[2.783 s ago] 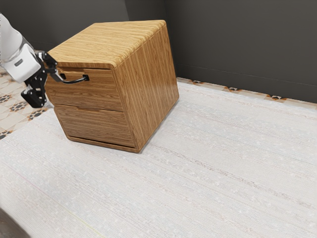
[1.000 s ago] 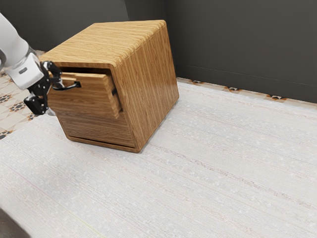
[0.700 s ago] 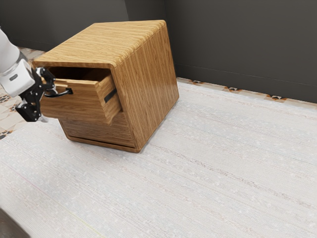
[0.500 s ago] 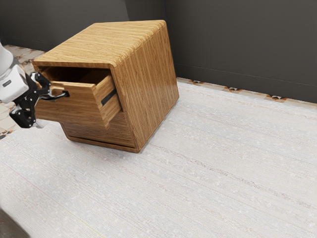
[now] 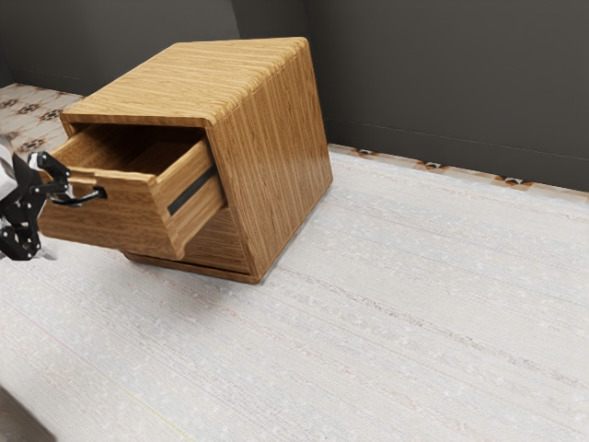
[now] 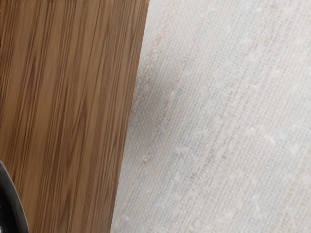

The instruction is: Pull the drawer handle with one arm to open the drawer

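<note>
The gripper [image 5: 43, 191] is seen at the end of the handle [image 5: 85, 195], in contact with it; whether it is clamped on the bar or only hooked against it cannot be told. The handle is fixed to the front of the upper drawer [image 5: 115, 210], which stands well out of the cabinet [image 5: 267, 138], its front just beyond the gripper. Bare wooden walls are shown inside the drawer, and below it a lower drawer [image 5: 219, 250] is set flush in the cabinet. In the wrist view, a wood panel [image 6: 63, 111] is met by pale woven floor [image 6: 218, 121] along a straight edge under the hand. Open floor [image 5: 396, 322] is spread wide past the cabinet, away from the gripper, and patterned tiles [image 5: 28, 99] lie behind it.
</note>
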Tool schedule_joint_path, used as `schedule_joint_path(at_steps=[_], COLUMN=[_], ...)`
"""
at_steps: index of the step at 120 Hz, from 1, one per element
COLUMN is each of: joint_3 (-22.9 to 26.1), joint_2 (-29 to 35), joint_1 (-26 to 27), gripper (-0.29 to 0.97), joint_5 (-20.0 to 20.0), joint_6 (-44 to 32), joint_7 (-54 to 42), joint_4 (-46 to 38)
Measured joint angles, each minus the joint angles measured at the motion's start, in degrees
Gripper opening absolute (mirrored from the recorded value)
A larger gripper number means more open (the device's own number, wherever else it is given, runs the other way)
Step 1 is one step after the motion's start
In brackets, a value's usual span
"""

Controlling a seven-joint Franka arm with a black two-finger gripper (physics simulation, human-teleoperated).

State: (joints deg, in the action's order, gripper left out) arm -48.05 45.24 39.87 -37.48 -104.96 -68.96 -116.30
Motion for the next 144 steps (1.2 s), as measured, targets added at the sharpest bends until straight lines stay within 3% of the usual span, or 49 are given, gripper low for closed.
schedule_joint_path(at_steps=[53,86,135,140,143,144], joint_3=[5.05,8.12,10.81,11.70,12.98,13.43], joint_2=[4.99,6.82,9.53,9.49,9.40,9.37], joint_1=[-7.47,-11.14,-13.85,-13.86,-14.19,-14.27], gripper=[0.68,0.62,0.67,0.64,0.48,0.48], joint_5=[2.01,3.23,4.02,4.04,4.08,4.07], joint_6=[0.01,0.07,0.95,1.03,1.11,1.11], joint_7=[-0.27,-0.41,-0.57,-0.59,-0.60,-0.60], joint_4=[-5.66,-8.31,-10.15,-9.87,-9.22,-8.99])
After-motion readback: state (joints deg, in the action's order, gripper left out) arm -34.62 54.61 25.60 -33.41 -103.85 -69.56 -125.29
